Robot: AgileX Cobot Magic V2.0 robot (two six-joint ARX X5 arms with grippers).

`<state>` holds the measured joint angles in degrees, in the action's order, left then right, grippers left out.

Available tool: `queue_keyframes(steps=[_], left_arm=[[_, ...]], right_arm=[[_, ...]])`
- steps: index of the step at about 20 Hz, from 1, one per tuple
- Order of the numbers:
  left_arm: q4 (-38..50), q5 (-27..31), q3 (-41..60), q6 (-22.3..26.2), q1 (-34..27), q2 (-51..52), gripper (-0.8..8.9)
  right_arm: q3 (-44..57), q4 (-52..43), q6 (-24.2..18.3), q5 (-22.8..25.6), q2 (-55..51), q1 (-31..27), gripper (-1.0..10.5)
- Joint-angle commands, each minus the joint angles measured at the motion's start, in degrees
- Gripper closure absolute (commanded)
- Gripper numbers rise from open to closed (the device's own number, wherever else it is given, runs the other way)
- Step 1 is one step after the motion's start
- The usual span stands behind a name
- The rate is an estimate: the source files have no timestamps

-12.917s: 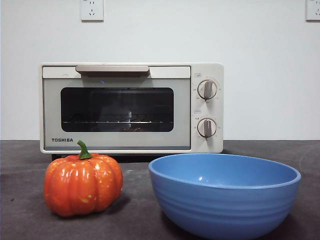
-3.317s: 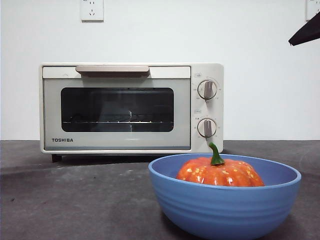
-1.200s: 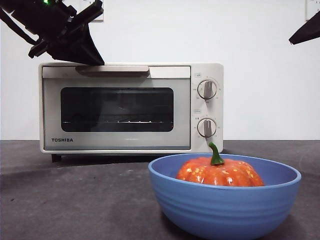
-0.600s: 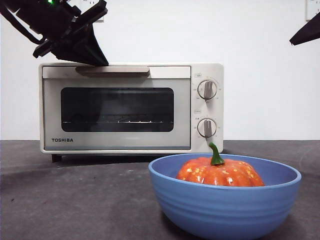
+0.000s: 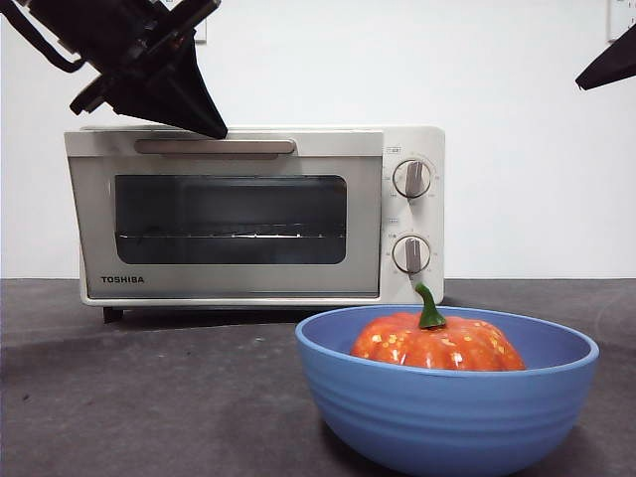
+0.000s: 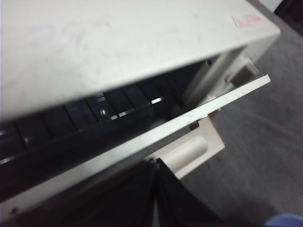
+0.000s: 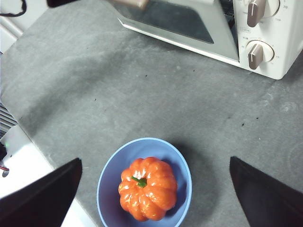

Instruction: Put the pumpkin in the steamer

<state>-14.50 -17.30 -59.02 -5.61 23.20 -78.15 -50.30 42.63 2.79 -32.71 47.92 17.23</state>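
The orange pumpkin [image 5: 437, 343] [image 7: 147, 188] lies stem up inside the blue bowl [image 5: 447, 417] [image 7: 109, 189], in front of the steamer's knob side. The cream steamer [image 5: 412, 144] [image 6: 94, 47] stands at the back, its glass door [image 5: 229, 224] [image 6: 142, 146] tilted a little outward at the top, showing the dark rack inside. My left gripper [image 5: 211, 127] [image 6: 154, 163] is shut, its tip pressed against the door's top edge beside the bar handle [image 6: 189, 152]. High above the bowl, my right gripper [image 7: 155, 160] is open and holds nothing.
The right arm shows only as a black tip [image 5: 608, 62] at the top right corner of the front view. Two round knobs [image 5: 411, 179] sit on the steamer's right panel. Dark grey tabletop [image 5: 149, 397] spreads to the bowl's left.
The steamer door has swung outward at its top, opening a gap. My left gripper has moved a little right and down with the door's upper edge. Pumpkin and bowl have stayed put.
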Motion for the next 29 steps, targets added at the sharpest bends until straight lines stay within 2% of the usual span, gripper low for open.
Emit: queue_keyframes(steps=[1, 29], left_arm=[[-6.47, 1.90, 1.11, 0.42, 0.26, -2.89, 7.98], [-28.28, 1.84, 1.11, -1.53, 3.04, -2.89, 7.98]], right_arm=[[-0.44, -0.37, -0.66, -0.13, 0.28, 0.20, 4.6], [-0.44, 0.28, -0.44, -0.09, 0.28, 0.26, 4.6]])
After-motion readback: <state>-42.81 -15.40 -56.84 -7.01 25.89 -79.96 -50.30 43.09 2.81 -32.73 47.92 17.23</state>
